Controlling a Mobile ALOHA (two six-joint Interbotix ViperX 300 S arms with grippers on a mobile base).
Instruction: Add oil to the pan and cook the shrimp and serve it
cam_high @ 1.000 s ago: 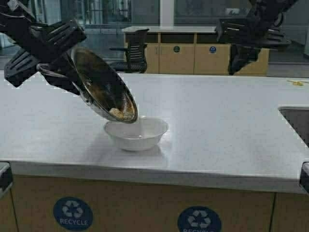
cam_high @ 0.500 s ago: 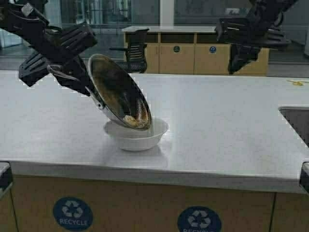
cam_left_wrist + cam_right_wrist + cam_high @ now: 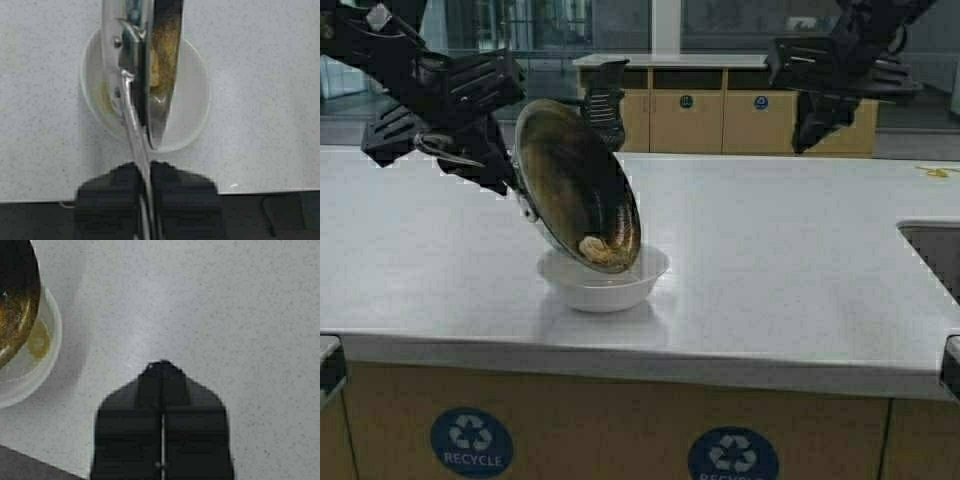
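Note:
My left gripper [image 3: 480, 160] is shut on the handle of the steel pan [image 3: 575, 185] and holds it tipped steeply, almost on edge, over a white bowl [image 3: 620, 292]. The pan's low rim hangs just inside the bowl. The pale shrimp [image 3: 595, 246] lies at the pan's low edge. In the left wrist view the handle [image 3: 136, 135] runs between the fingers [image 3: 182, 195], with the pan [image 3: 162, 55] edge-on over the bowl [image 3: 192, 105]. My right gripper [image 3: 815, 125] is shut and empty, held high at the back right; in its own view [image 3: 162, 365] it hangs over bare counter. The oil jug is out of view.
The white counter [image 3: 790, 260] stretches around the bowl. A sink edge [image 3: 932, 250] lies at the right. Cabinets and an office chair [image 3: 605, 100] stand beyond the counter. Yellowish liquid [image 3: 37, 340] lies in the bowl in the right wrist view.
My left gripper has tipped the pan steeper and moved it right over the bowl. The shrimp has slid along the low rim. The right arm has not moved.

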